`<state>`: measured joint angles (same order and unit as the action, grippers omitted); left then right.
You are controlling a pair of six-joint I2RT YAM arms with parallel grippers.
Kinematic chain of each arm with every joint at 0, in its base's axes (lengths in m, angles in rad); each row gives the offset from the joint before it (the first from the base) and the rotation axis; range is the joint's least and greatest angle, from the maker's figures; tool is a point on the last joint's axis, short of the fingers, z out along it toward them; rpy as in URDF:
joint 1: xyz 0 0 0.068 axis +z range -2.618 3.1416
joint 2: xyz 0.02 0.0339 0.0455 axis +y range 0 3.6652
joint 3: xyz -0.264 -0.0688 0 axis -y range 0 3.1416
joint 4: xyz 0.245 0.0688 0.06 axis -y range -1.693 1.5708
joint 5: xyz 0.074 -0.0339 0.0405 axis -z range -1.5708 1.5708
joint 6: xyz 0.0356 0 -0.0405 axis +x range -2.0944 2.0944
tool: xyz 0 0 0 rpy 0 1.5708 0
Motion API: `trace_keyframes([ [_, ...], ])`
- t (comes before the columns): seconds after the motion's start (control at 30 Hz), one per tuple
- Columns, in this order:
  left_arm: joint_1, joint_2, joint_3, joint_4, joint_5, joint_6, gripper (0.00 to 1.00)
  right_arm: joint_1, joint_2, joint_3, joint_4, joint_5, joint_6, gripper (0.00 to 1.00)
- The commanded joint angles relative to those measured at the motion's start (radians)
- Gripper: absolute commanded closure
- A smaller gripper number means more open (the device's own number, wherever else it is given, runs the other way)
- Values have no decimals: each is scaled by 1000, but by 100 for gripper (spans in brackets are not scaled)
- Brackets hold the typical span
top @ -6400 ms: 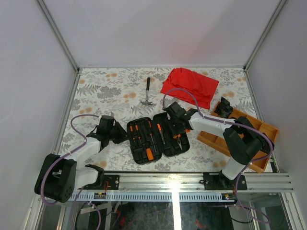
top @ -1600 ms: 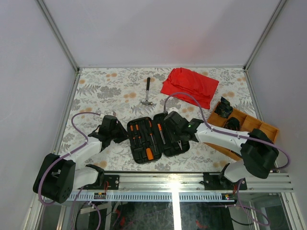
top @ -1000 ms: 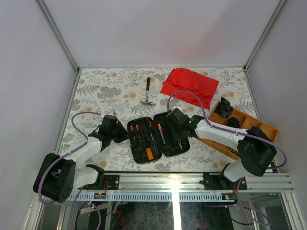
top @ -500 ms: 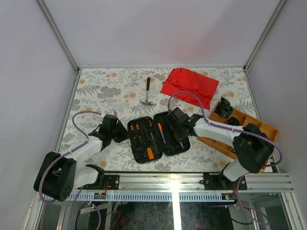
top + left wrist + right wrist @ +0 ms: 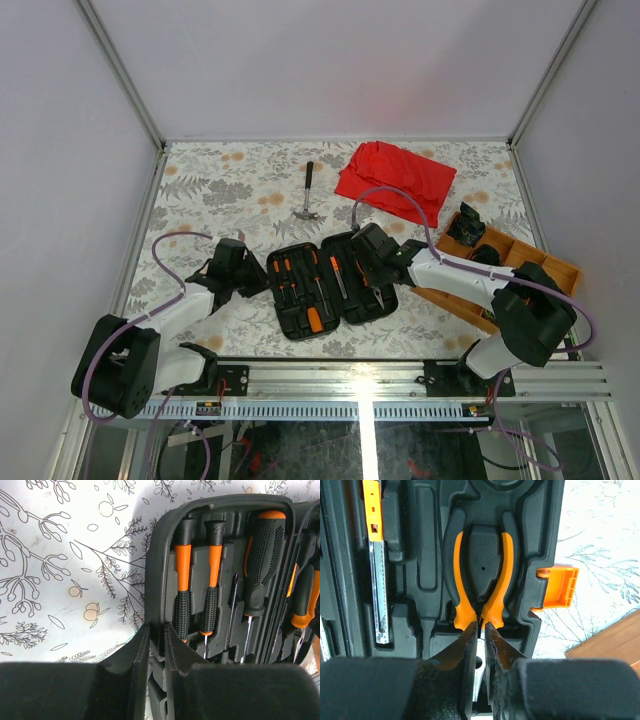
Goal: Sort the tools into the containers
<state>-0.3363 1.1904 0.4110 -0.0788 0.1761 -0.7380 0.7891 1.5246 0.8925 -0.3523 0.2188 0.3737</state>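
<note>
Pinching tool case [image 5: 156, 555] rim, its 9 o'clock edge, with my left pincer [image 5: 154, 630]. My right pincer [image 5: 480, 627] nearly shut, empty, just above pliers [image 5: 461, 592] head; pliers seated in case's 3 o'clock half. Case open, 6 o'clock on table [image 5: 200, 190].

One tool case [image 5: 156, 565], one pliers [image 5: 504, 580], one hammer [image 5: 308, 190], one red cloth [image 5: 395, 178], one wooden tray [image 5: 562, 270]

We see bright, even light from above, with soft shadows on the tabletop [image 5: 230, 190] and glare on the front rail [image 5: 360, 372]. Close up, the left hand [image 5: 156, 629] and right hand [image 5: 480, 626] blur, perhaps out of focus.
</note>
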Motion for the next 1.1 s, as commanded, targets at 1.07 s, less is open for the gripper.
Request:
trace_keyframes([
  [1.07,-14,26,7,-16,34,28,94,-7,210,170,36,-20,-233,67],
])
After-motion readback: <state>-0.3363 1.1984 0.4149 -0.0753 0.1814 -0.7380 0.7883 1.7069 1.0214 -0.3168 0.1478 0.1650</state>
